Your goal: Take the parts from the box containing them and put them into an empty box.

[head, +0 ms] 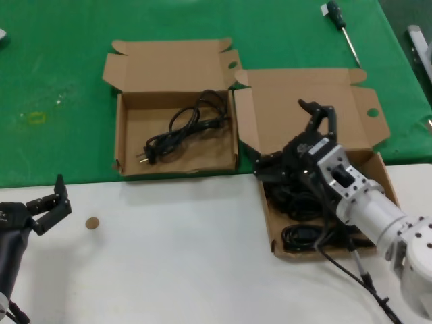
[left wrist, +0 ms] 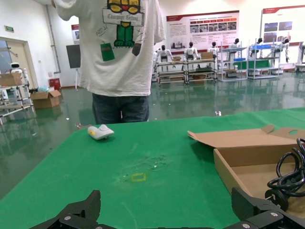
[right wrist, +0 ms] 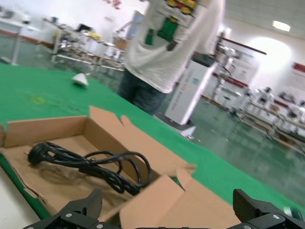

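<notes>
Brown corrugated cardboard, two shallow mailer boxes, lids hinged back on green felt. Left gripper (head: pixel 59 196) low over white tabletop at near-left, fingers spread, holding nothing. Left box (head: pixel 123 145): one thin glossy black cord (head: pixel 183 126), loosely looped, plug toward its front corner. Right box (head: pixel 273 229): tangled cords (head: pixel 302 236), count unclear. Right gripper (head: pixel 317 112) reaches over them, fingers parted, empty.

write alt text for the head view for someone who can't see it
The right gripper, fingers open, reaches over the right-hand cardboard box above a pile of black power cords. One cord already lies in the open box to its left on the green mat. The left gripper waits open over the white table.
</notes>
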